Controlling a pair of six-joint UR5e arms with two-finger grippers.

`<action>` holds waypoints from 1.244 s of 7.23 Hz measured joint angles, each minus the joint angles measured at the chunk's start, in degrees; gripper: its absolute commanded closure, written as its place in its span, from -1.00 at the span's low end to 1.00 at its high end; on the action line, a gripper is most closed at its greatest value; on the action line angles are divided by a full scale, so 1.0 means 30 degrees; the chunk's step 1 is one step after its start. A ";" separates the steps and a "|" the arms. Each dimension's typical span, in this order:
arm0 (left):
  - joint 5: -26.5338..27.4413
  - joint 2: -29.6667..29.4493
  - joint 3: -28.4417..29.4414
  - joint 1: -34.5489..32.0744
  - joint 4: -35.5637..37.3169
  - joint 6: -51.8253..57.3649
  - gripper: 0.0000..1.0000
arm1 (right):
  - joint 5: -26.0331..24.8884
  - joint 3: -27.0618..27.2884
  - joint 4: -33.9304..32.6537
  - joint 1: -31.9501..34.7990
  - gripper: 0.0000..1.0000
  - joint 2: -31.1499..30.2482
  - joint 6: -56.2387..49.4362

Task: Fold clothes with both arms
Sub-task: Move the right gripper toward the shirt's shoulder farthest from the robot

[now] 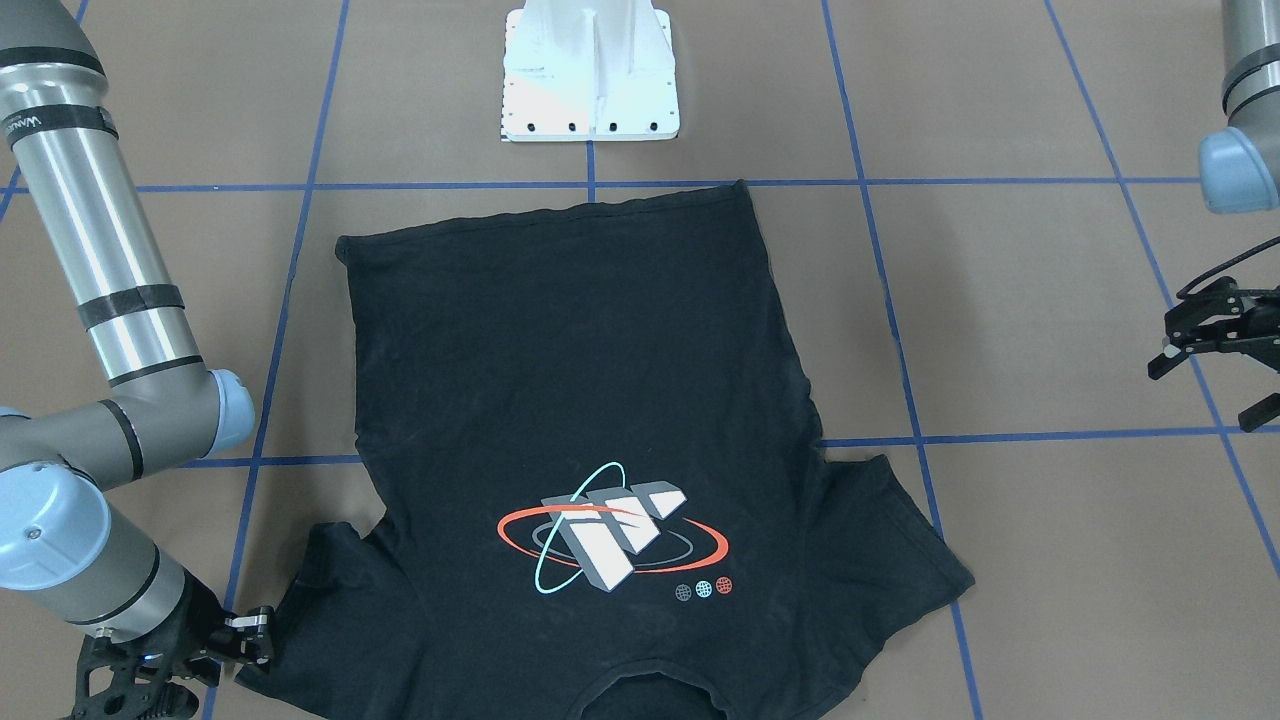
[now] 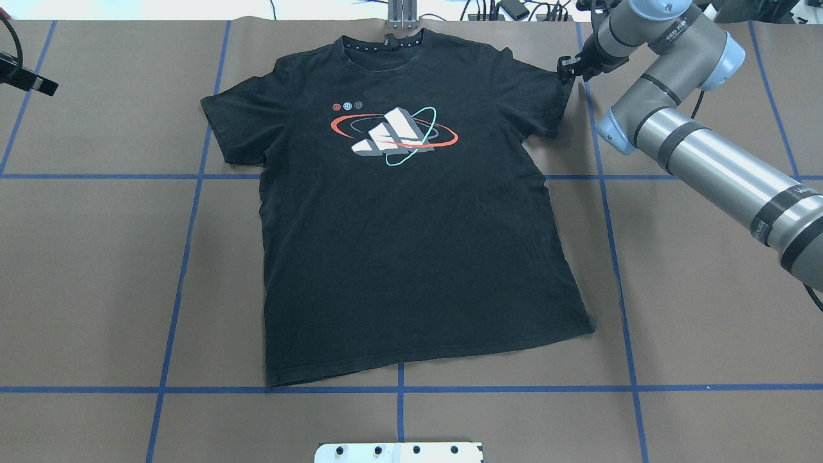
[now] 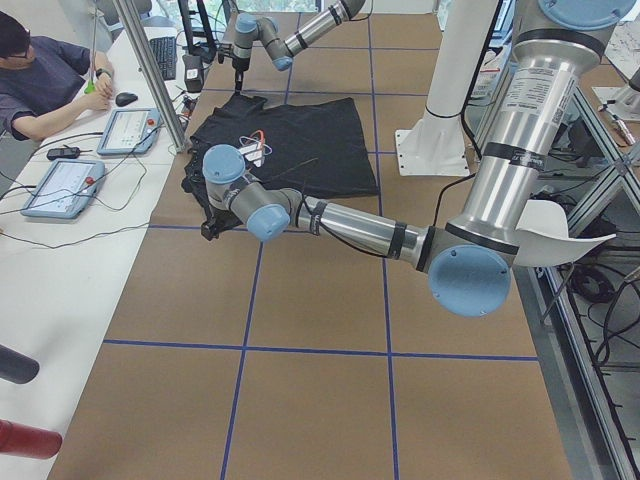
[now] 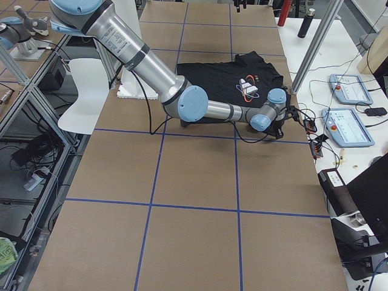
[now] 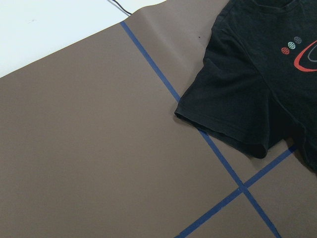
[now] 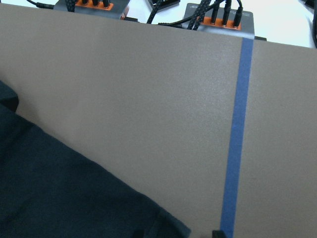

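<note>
The black T-shirt [image 2: 411,257] lies flat on the brown table, graphic [image 2: 393,135] up and collar at the far edge. My right gripper [image 2: 567,69] sits low at the tip of the shirt's right-hand sleeve [image 2: 546,96]; in the front-facing view the right gripper [image 1: 258,638] is closing at the sleeve's edge. In the right wrist view, black cloth [image 6: 59,198] fills the lower left. My left gripper [image 1: 1210,390] hangs open above bare table, well clear of the other sleeve [image 5: 233,104]. It holds nothing.
The white base pedestal [image 1: 590,70] stands at the robot's side of the table. Blue tape lines [image 2: 193,193] grid the brown surface. Cables and plugs [image 2: 514,9] line the far edge. A person [image 3: 40,80] sits at a side desk with control tablets [image 3: 65,185].
</note>
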 measured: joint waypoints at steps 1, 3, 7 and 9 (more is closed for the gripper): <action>0.0000 0.0000 0.0011 -0.0005 0.0000 0.0000 -1.00 | -0.0098 -0.0077 -0.0002 -0.0037 0.20 0.0056 -0.0001; 0.0000 0.0019 0.0024 -0.0005 0.0000 0.0007 -1.00 | -0.0298 -0.0160 -0.0003 -0.0127 0.35 0.0097 -0.0008; -0.0001 0.0038 0.0027 -0.0009 0.0000 0.0006 -1.00 | -0.0505 -0.0248 -0.0003 -0.0223 1.00 0.0107 -0.0016; -0.0020 0.0073 0.0005 -0.0013 0.0000 0.0026 -1.00 | -0.0503 -0.0212 -0.0003 -0.0178 1.00 0.0104 -0.0016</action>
